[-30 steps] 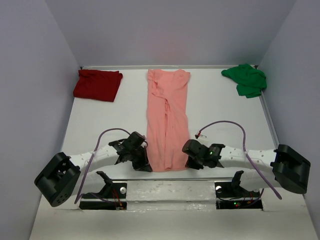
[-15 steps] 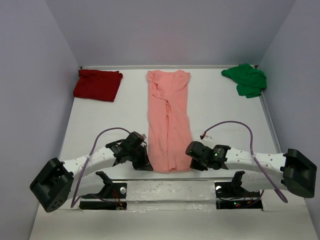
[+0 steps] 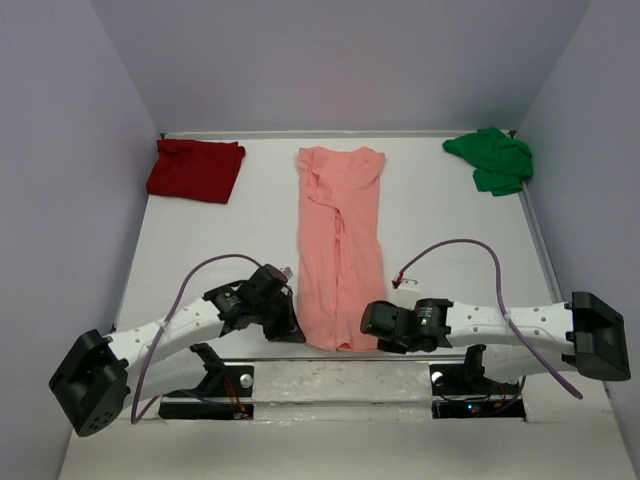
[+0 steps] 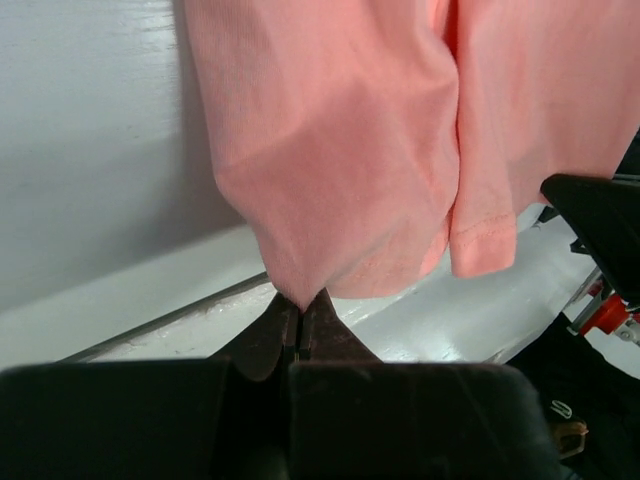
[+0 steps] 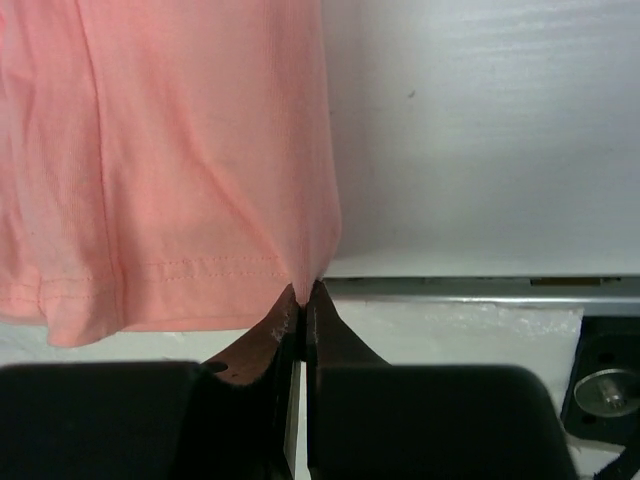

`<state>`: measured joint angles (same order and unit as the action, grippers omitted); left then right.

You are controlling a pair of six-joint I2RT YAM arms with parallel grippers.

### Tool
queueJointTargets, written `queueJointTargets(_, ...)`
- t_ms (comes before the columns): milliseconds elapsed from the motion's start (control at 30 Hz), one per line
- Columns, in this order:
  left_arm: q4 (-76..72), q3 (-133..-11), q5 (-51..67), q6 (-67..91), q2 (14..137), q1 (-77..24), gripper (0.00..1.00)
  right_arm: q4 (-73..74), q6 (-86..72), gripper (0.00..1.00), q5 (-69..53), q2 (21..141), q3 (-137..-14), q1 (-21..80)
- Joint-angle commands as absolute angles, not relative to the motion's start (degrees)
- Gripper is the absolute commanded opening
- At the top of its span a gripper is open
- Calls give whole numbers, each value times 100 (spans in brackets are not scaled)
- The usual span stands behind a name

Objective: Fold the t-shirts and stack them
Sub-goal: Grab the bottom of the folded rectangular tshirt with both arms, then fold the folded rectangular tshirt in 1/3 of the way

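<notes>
Three t-shirts logged on my white surface (image 3: 450,230), pale walls (image 3: 340,60) around: salmon-pink t-shirt (image 3: 340,240) lengthwise at centre, dark red t-shirt (image 3: 195,170) far left, green t-shirt (image 3: 492,160) far right. Left tool (image 4: 300,310) and right tool (image 5: 303,300) each pinch a near salmon-pink hem corner; from above, both corners are hidden.

Bright, even light is washing the table (image 3: 440,240), shadows are falling soft, and the fingers (image 4: 262,342) are blurring up close in wrist views.

Wrist views crop off most of the salmon-pink t-shirt (image 4: 330,130). From above, the left gripper (image 3: 297,333) and right gripper (image 3: 368,325) cover its near corners.
</notes>
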<state>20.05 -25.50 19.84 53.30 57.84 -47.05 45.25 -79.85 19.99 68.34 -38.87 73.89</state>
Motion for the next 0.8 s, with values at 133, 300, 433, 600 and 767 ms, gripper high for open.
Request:
queueJointTargets(133, 2654, -3076, 1547, 5493, 5326, -4816, 0, 6082, -8763, 0, 2926, 7031, -4631, 7849)
queueJointTargets(300, 2900, -3611, 1214, 5230, 5694, -4816, 0, 6486, -8632, 0, 3602, 7180, -5079, 7701)
queueJointTargets(433, 2962, -4218, 906, 4896, 6204, -4816, 0, 5960, -7376, 0, 3551, 7119, -5185, 6979)
queueJointTargets(600, 2874, -5114, 563, 4360, 6942, -4720, 0, 5046, -5403, 0, 3350, 7259, -5449, 5803)
queueJointTargets(767, 2848, -6010, 562, 3710, 7874, -4281, 0, 4527, -4071, 0, 3111, 7839, -6072, 5151)
